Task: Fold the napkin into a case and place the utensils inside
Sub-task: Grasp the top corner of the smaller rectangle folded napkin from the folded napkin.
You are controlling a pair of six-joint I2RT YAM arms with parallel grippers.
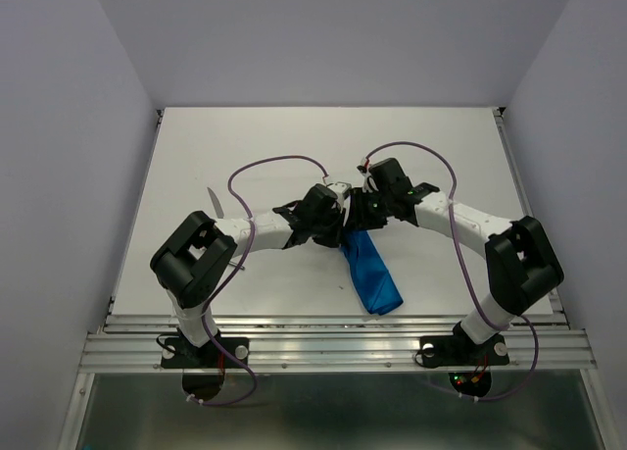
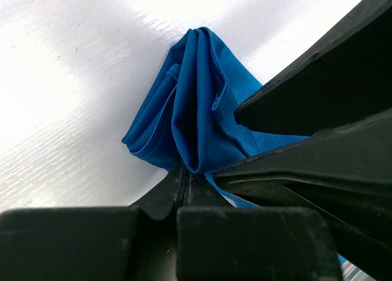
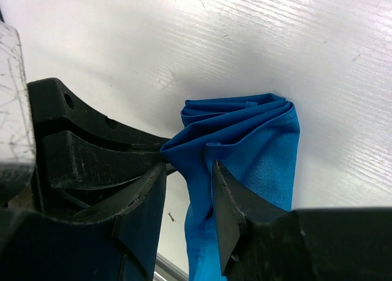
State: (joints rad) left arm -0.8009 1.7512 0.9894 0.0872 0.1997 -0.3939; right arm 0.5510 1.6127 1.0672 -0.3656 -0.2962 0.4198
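Observation:
The bright blue napkin (image 1: 373, 275) lies folded into a narrow strip that runs from the table's middle toward the near edge. Its far end is bunched and lifted. My left gripper (image 2: 187, 171) is shut on a fold of that end (image 2: 196, 97), and in the top view the left gripper (image 1: 341, 225) sits right over it. My right gripper (image 3: 188, 168) stands open around the same bunched end (image 3: 245, 134); the cloth touches its right finger (image 3: 229, 201), and bare table shows beside the left one. In the top view the right gripper (image 1: 362, 213) nearly meets the left. One slim pale utensil (image 1: 214, 199) lies far left.
The white table (image 1: 294, 136) ends in a metal rail (image 1: 333, 344) by the arm bases. Grey walls close in the left, right and back. Purple cables (image 1: 279, 161) loop above both forearms.

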